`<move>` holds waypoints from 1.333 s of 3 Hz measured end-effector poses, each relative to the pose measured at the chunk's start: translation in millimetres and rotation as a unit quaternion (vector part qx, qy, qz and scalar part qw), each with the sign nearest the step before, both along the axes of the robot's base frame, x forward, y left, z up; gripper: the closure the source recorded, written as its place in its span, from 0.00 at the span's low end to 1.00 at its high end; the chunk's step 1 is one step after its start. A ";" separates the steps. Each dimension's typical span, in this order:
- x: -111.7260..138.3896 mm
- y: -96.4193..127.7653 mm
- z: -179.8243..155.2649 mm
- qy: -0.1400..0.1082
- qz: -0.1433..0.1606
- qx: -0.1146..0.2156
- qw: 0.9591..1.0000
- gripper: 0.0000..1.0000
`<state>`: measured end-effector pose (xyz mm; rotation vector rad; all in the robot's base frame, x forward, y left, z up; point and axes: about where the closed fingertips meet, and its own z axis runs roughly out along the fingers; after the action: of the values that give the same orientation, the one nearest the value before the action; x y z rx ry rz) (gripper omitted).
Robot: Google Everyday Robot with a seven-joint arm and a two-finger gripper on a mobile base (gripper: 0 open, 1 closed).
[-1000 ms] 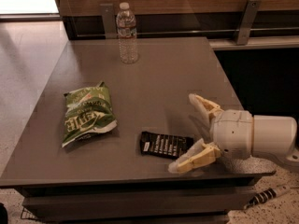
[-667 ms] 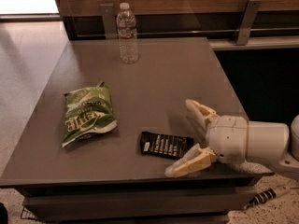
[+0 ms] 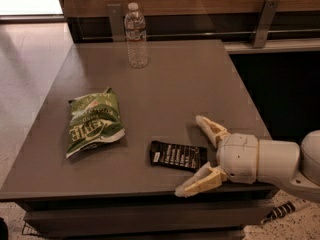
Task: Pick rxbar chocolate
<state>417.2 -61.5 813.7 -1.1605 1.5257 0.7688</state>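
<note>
The rxbar chocolate (image 3: 177, 155) is a small flat black wrapper with rows of white text, lying near the front edge of the grey table (image 3: 175, 79). My gripper (image 3: 192, 154) comes in from the right, low over the table, and is open. One cream finger (image 3: 211, 127) lies behind the bar's right end, the other finger (image 3: 197, 183) lies in front of it at the table's front edge. The bar's right end sits between the fingers, with no touch visible.
A crinkled green chip bag (image 3: 93, 121) lies on the left of the table. A clear water bottle (image 3: 136, 35) stands upright at the back. A wooden wall with metal brackets (image 3: 262, 15) runs behind the table. Floor lies to the left.
My gripper has moved a little to the left, so its open fingers now reach further along the bar's right end. The bar, bag and bottle have not moved.
</note>
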 end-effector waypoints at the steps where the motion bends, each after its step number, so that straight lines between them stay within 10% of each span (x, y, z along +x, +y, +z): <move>1: -3.1 -0.3 -9.1 0.000 -0.001 -0.006 1.000 0.15; 4: -3.4 0.1 -4.9 -0.001 -0.001 -0.006 1.000 0.85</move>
<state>413.9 -61.5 808.7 -1.1678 1.5324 0.7582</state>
